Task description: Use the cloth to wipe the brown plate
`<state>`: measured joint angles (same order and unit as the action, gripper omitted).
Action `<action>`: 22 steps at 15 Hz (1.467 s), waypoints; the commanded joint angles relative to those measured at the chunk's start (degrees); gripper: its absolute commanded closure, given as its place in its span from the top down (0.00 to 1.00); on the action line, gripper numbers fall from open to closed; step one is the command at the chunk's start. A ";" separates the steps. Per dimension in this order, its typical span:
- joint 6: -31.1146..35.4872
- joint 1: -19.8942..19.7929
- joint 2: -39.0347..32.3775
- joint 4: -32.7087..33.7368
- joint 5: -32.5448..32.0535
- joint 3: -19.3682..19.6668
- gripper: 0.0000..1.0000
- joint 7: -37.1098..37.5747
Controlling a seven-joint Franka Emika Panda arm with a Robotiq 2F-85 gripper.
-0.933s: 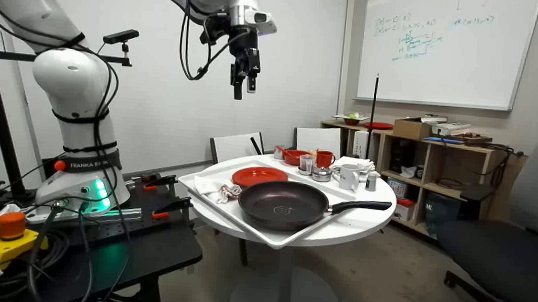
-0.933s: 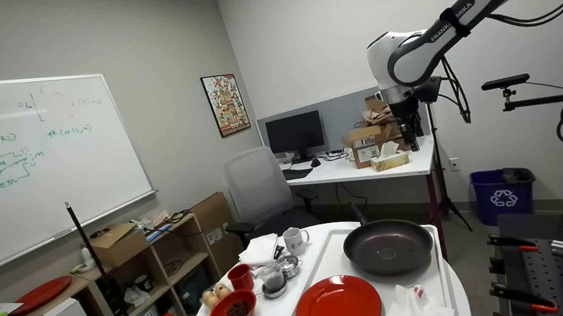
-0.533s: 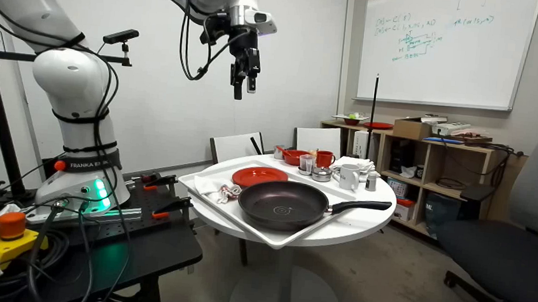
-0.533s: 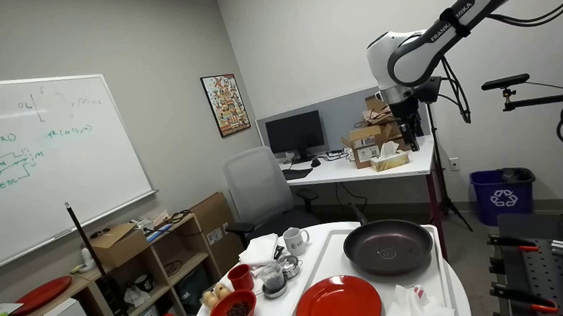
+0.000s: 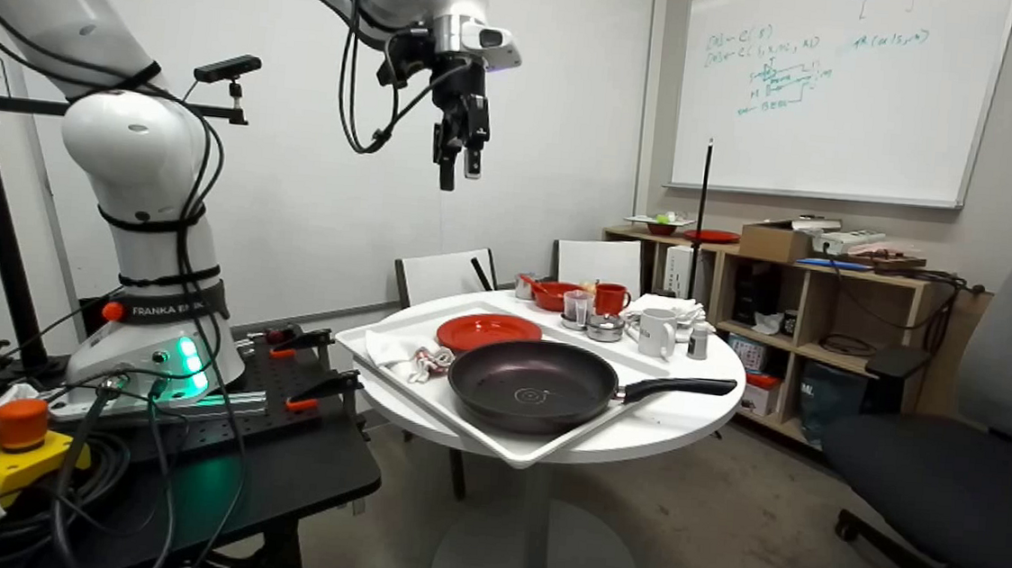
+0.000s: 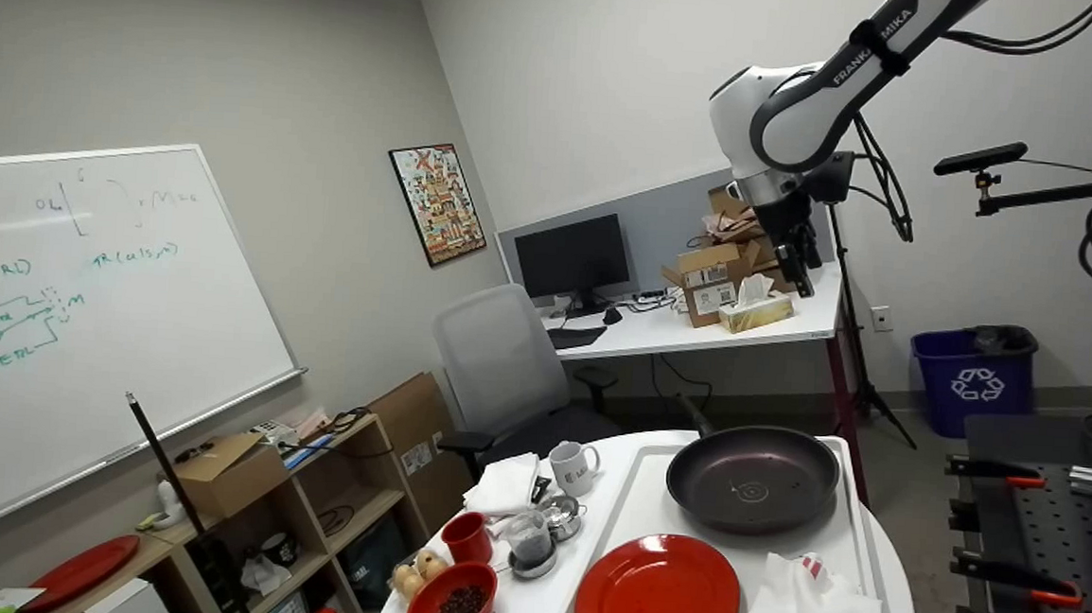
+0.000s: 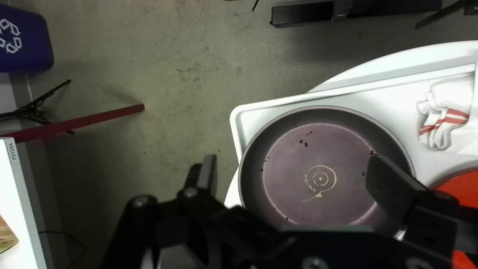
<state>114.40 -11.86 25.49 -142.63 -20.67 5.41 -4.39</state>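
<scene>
Two black, flat-padded fingers (image 7: 388,183) stand spread wide on the compact black gripper (image 5: 459,175), which hangs at the end of a white jointed robot arm (image 5: 133,142), well above a round white table (image 5: 666,428). From the wrist view, looking down between those fingers, I see into a large, dark, round frying pan (image 7: 320,149). It sits on a rectangular white tray (image 6: 644,493), its long black handle (image 5: 683,386) reaching out past the tray's edge.

Also on that tray, just beside the pan, a glossy, shallow, round red plate (image 6: 657,595) lies flat. Near the tray's rim, next to the plate, rests a crumpled white cloth with red stripes (image 6: 812,612); whether cloth and plate touch, I cannot tell from where I stand.

Beside the tray, on the tabletop, I make out a red bowl (image 6: 437,579) of small dark pieces, a plain red mug (image 6: 467,537) and a white mug with dark lettering (image 6: 574,469). Against the wall, a low, pale wooden shelf unit (image 5: 829,314) carries another flat red dish (image 5: 711,236), and above it hangs a white whiteboard (image 5: 916,127) with green handwriting.
</scene>
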 commanded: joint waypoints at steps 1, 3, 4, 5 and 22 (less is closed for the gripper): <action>0.14 2.49 -5.63 1.65 -1.46 -1.43 1.00 0.55; 1.04 4.43 -9.03 2.13 -2.56 -3.10 1.00 -0.09; 1.89 5.58 -10.72 2.27 -3.10 -4.02 1.00 -0.22; 2.58 6.51 -12.40 2.62 -3.88 -4.70 1.00 -0.71; 32.42 16.34 -29.95 -2.61 3.63 -10.40 1.00 -33.89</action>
<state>143.59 4.33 -1.32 -145.31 -22.13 -4.31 -28.58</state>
